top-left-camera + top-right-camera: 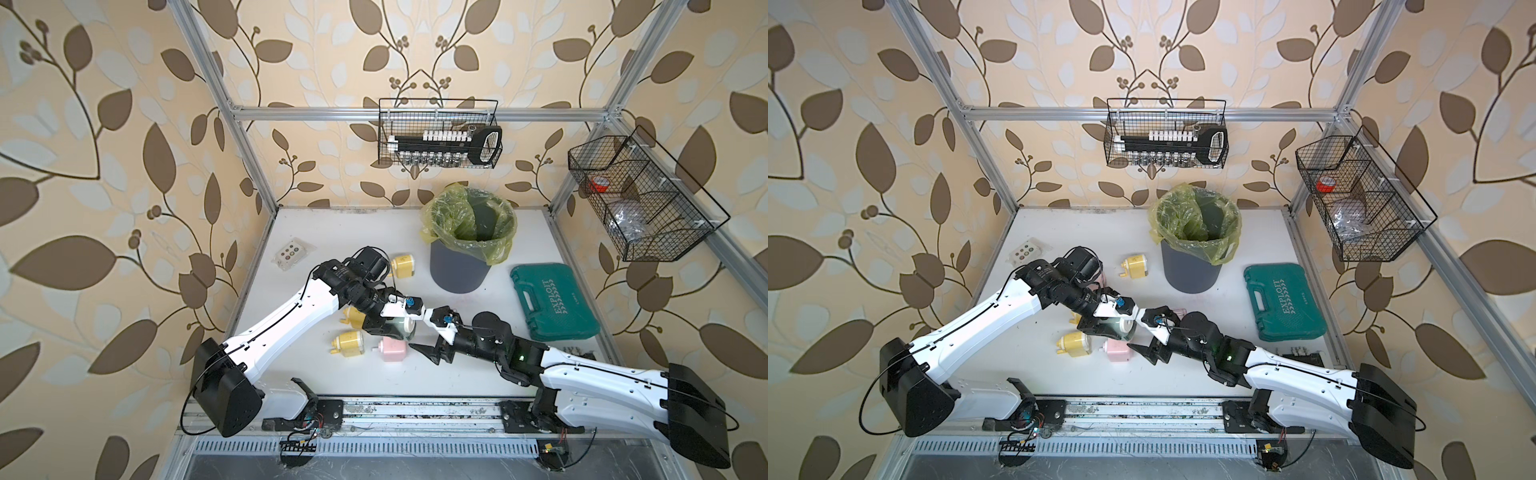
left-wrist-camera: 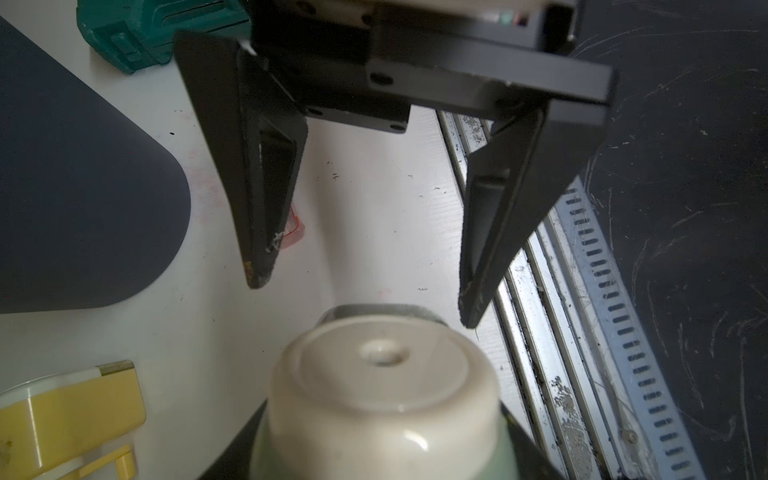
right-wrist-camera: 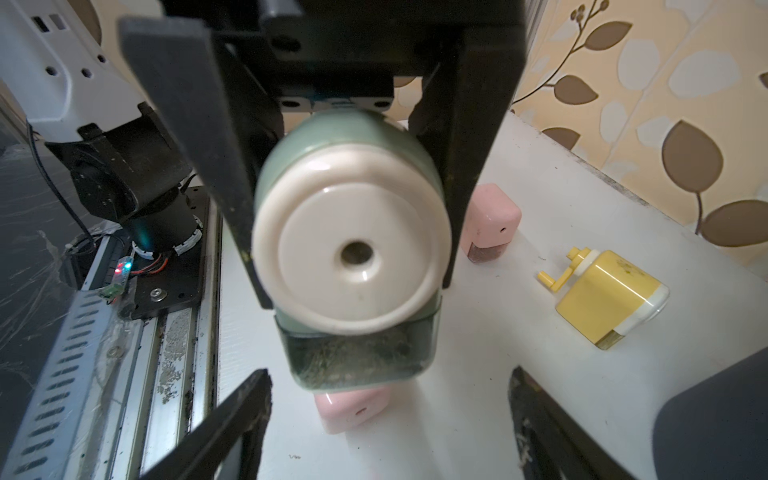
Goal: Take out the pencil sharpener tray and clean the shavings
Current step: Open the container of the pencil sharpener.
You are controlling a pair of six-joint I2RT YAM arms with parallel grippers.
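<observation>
Left gripper [image 3: 356, 297]: I saw its two fingers pressed against opposite sides of the green sharpener [image 3: 349, 249], pinching the body and holding it above the table [image 1: 332, 232]. In the right wrist view the sharpener's round cream face, with the pencil hole at its middle, looked straight into the camera.

Tray [image 3: 424, 340]: a see-through green drawer, seated in the underside of the held sharpener and not drawn out. The shavings [image 3: 332, 361] showed through its wall as a dark, brownish, stringy mass inside; I could not make out single flecks.

Right gripper [image 2: 363, 299]: fingers spread wide, pointed at the cream face from just in front. In the left wrist view the fingertips stood short of the sharpener, with bare table visible between them; I saw nothing held. In both top views the two grippers met nose to nose near the middle of the table.

Surroundings, in a top view: a pink sharpener [image 1: 392, 349] lay on the table just below the held sharpener, a yellow sharpener [image 1: 349, 343] beside it, and a second yellow sharpener [image 1: 403, 266] farther back, near the bin [image 1: 457, 270]. The bin was grey, upright, and lined with a yellow-green bag [image 1: 436, 224]. A closed teal tool case [image 1: 555, 301] lay to the right of the bin, well apart from the grippers.
</observation>
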